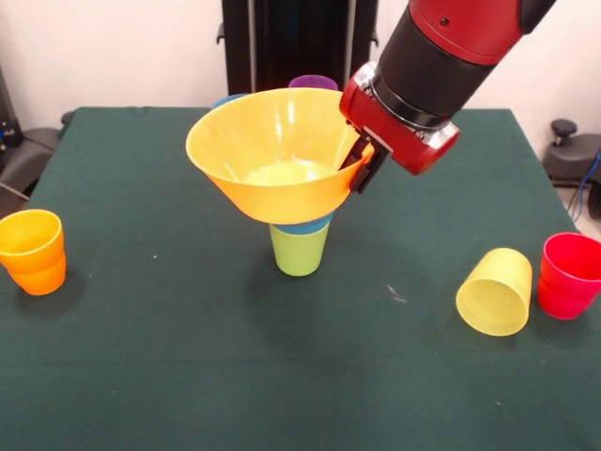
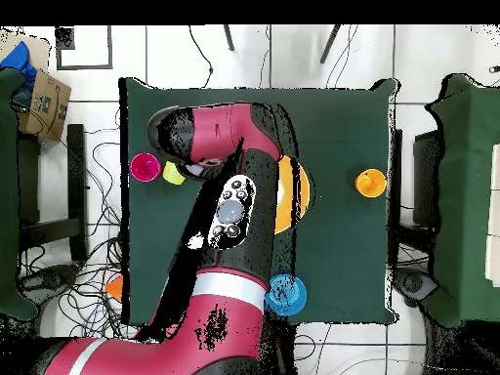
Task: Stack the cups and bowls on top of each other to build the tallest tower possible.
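Observation:
My gripper (image 1: 364,162) is shut on the right rim of a large yellow-orange bowl (image 1: 272,155) and holds it tilted. The bowl's base rests on or just above a small blue bowl (image 1: 306,225) seated in the mouth of an upright lime green cup (image 1: 300,252) at the table's middle. An orange cup (image 1: 33,252) stands at the left. A yellow cup (image 1: 495,291) lies on its side at the right, next to an upright red cup (image 1: 570,274). In the overhead view my arm (image 2: 229,210) hides the gripper and most of the yellow-orange bowl (image 2: 295,195).
A purple piece (image 1: 313,83) and a blue rim (image 1: 225,99) show behind the held bowl at the table's far edge. The overhead view shows a blue bowl (image 2: 286,293) near the robot's side, the orange cup (image 2: 370,183), the red cup (image 2: 145,166) and the yellow cup (image 2: 174,173).

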{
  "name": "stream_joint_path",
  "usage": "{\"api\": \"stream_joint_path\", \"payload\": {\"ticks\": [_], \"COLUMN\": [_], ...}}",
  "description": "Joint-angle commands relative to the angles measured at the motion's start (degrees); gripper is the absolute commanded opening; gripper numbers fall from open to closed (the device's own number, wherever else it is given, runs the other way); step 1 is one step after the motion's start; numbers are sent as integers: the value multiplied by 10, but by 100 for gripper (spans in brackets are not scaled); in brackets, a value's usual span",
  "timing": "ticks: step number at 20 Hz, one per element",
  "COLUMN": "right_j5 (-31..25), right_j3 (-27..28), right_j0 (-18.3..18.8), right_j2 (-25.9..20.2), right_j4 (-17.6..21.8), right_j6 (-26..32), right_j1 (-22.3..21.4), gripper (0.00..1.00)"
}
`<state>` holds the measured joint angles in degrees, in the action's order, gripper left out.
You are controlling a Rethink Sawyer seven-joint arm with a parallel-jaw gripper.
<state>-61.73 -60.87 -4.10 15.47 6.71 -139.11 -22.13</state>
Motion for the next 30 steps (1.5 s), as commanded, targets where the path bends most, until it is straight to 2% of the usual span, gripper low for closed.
{"api": "stream_joint_path", "payload": {"ticks": [1, 5, 6, 10, 18, 30], "right_j5": [32, 40, 45, 30, 43, 33], "right_j3": [-10, -16, -18, -13, -40, -28], "right_j0": [-6, -5, -5, -5, -1, -1], "right_j2": [-28, -28, -27, -26, -25, -24], "right_j4": [-13, -16, -17, -17, -22, -23], "right_j6": [-80, -71, -69, -64, -58, -53], "right_j1": [-2, -5, -6, -4, -17, -15], "gripper": [0, 0, 100, 100, 100, 100]}}
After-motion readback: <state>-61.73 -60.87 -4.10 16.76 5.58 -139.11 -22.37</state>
